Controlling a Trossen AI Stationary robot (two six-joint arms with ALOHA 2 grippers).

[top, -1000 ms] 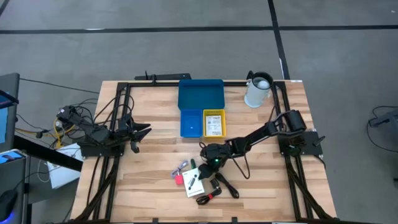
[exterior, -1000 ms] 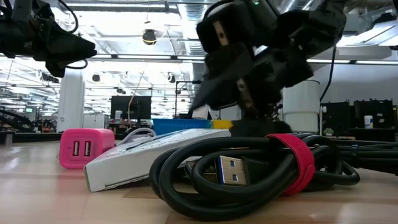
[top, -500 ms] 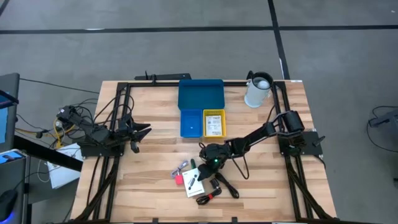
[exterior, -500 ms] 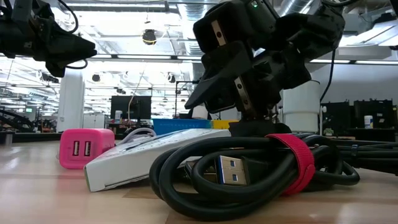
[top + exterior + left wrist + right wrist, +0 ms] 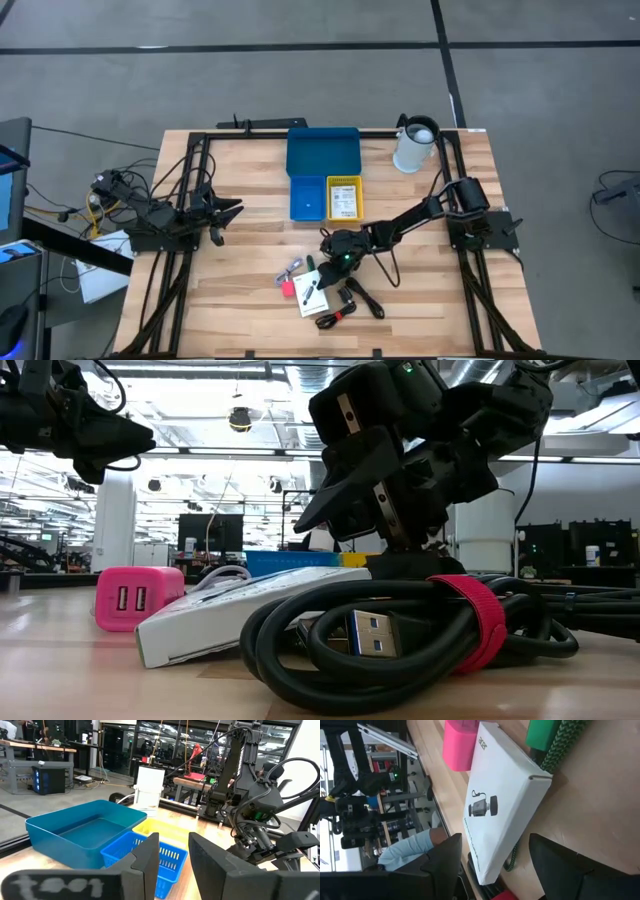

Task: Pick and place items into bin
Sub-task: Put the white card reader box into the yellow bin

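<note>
Nearest the low camera, a coiled black cable (image 5: pixel 400 635) bound with a red strap lies on the pale wooden table (image 5: pixel 250 310). Touching it on one side is a flat white box (image 5: pixel 240 610), with a pink block (image 5: pixel 138 598) just beside that. Seen from above, these items (image 5: pixel 322 292) cluster toward the table's front edge, where the box bears a printed picture of a webcam (image 5: pixel 310 292).

The right gripper (image 5: pixel 330 258) hangs just above the box's far end with its fingers spread apart and nothing between them. Its wrist camera looks down on the white box (image 5: pixel 502 810), the pink block (image 5: pixel 465 742) and a green braided cord (image 5: pixel 555 750).

Farther back stands the bin set: a small blue bin (image 5: pixel 307 197) and a small yellow bin (image 5: pixel 344 197) side by side, the wide blue tray (image 5: pixel 323 152) behind them. A white pitcher (image 5: pixel 415 145) stands near the far right corner.

The left gripper (image 5: pixel 232 210) waits well off at the table's left side, fingers parted and empty.

Beyond the table lie a grey floor, dark monitors, desks and ceiling lights. A person's light-blue sleeve (image 5: pixel 402 852) shows in the right wrist view.
</note>
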